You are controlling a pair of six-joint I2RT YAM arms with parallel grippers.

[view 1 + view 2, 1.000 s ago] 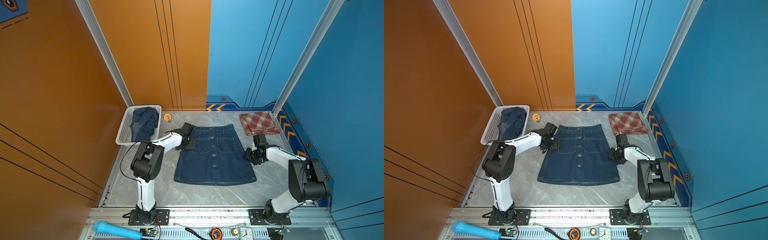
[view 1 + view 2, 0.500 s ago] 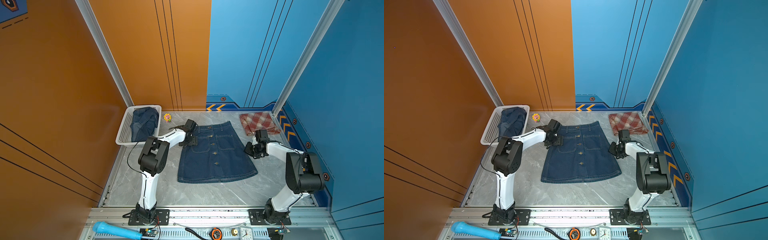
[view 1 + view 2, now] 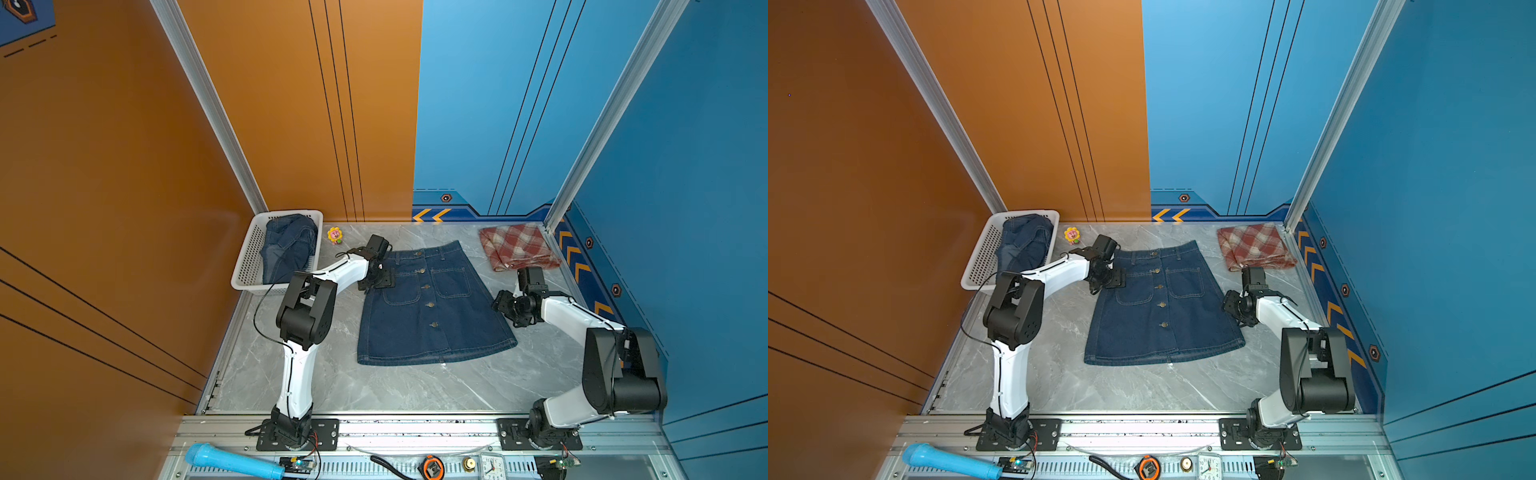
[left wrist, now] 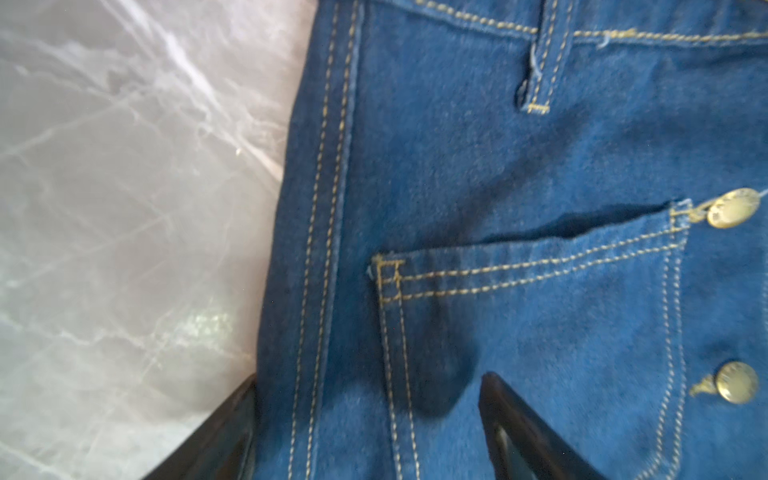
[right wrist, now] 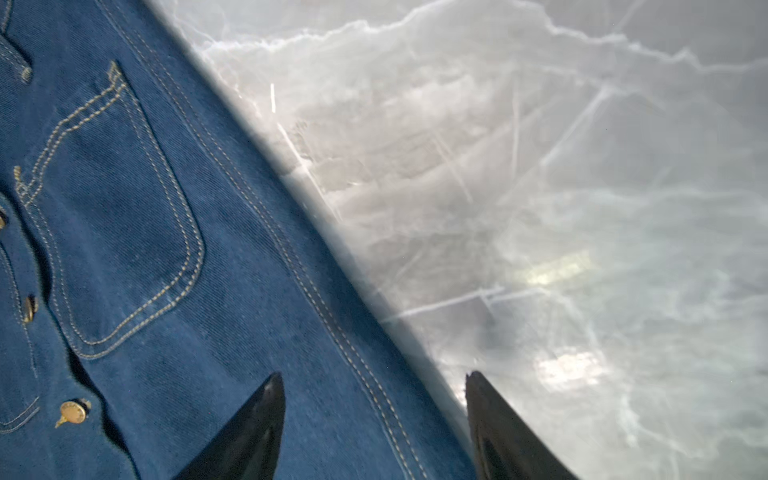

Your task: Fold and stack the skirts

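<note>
Denim skirt (image 3: 432, 307), dark blue, tan stitching, brass buttons, patch pockets: flat, trapezoid, centre of grey veined table (image 3: 374, 390). Left gripper (image 4: 370, 386) at waist-end side seam, black fingers spread, cloth flat between, nothing pinched. Right gripper (image 5: 374, 382) spread over opposite side seam: one finger above denim, other above table. Plaid skirt (image 3: 517, 247) folded, far right corner. Second denim skirt (image 3: 289, 247) crumpled in white perforated basket (image 3: 249, 257), far left.

Marble table (image 3: 415, 386), denim skirt (image 3: 428, 316) (flat), plaid skirt (image 3: 517, 247)
</note>
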